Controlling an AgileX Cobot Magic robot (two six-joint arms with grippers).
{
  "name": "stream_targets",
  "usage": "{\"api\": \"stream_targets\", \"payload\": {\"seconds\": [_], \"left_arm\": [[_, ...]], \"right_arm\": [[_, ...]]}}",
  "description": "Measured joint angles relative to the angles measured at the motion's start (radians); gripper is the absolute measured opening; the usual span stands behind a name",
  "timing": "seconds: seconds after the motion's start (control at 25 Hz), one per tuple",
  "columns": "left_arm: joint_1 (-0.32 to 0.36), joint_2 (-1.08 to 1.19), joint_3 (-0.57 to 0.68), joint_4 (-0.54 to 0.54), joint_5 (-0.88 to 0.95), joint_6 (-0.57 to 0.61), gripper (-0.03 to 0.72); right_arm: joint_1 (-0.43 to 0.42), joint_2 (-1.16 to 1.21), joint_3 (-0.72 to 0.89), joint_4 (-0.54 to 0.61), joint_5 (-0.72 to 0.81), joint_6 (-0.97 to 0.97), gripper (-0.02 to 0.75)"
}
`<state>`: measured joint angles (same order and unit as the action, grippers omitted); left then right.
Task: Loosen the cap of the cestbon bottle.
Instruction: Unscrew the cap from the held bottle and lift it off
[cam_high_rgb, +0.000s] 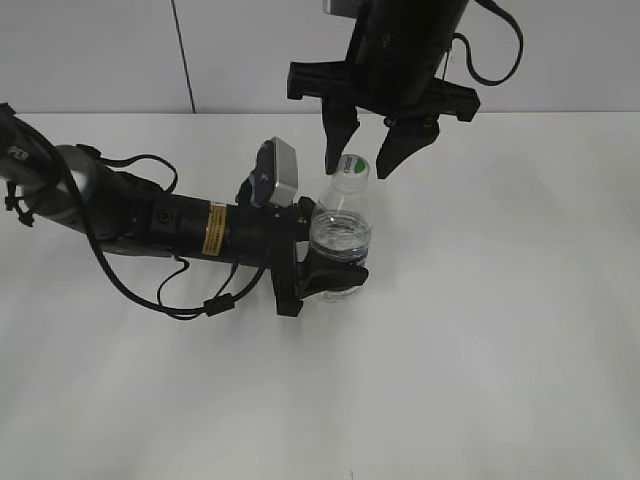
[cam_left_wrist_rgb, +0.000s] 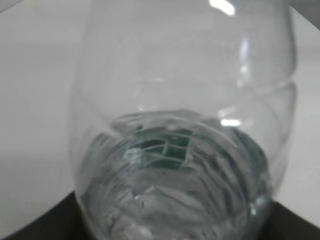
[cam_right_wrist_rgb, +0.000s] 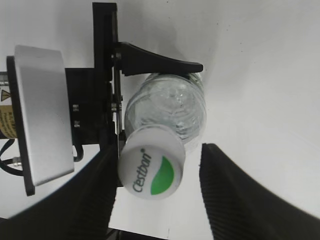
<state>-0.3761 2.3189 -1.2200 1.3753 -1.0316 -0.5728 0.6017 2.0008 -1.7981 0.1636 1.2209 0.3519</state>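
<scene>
The cestbon bottle (cam_high_rgb: 342, 228) stands upright on the white table, clear with no label band. My left gripper (cam_high_rgb: 325, 272) is shut on its lower body; the left wrist view shows the bottle (cam_left_wrist_rgb: 185, 150) close up, filling the frame. The white cap (cam_high_rgb: 351, 168) with a green mark is on the neck. My right gripper (cam_high_rgb: 366, 162) hangs open from above, its fingers either side of the cap and apart from it. In the right wrist view the cap (cam_right_wrist_rgb: 151, 169) sits between the open fingers (cam_right_wrist_rgb: 157, 192), close to the left one.
The white table (cam_high_rgb: 500, 330) spreads all around the bottle. The left arm (cam_high_rgb: 150, 215) lies across the table from the left, with its cables looping to the front. A white wall stands behind.
</scene>
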Motion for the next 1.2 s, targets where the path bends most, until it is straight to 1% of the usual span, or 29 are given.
{"api": "stream_targets", "payload": {"seconds": [0.36, 0.64, 1.2], "left_arm": [[0.000, 0.000, -0.001, 0.000, 0.002, 0.018, 0.414], [0.000, -0.003, -0.001, 0.000, 0.012, 0.019, 0.414], [0.000, -0.005, -0.001, 0.000, 0.019, 0.020, 0.414]], "right_arm": [[0.000, 0.041, -0.001, 0.032, 0.000, -0.004, 0.405], [0.000, 0.041, -0.052, 0.024, 0.001, -0.006, 0.405], [0.000, 0.037, -0.045, 0.022, 0.001, -0.034, 0.403]]}}
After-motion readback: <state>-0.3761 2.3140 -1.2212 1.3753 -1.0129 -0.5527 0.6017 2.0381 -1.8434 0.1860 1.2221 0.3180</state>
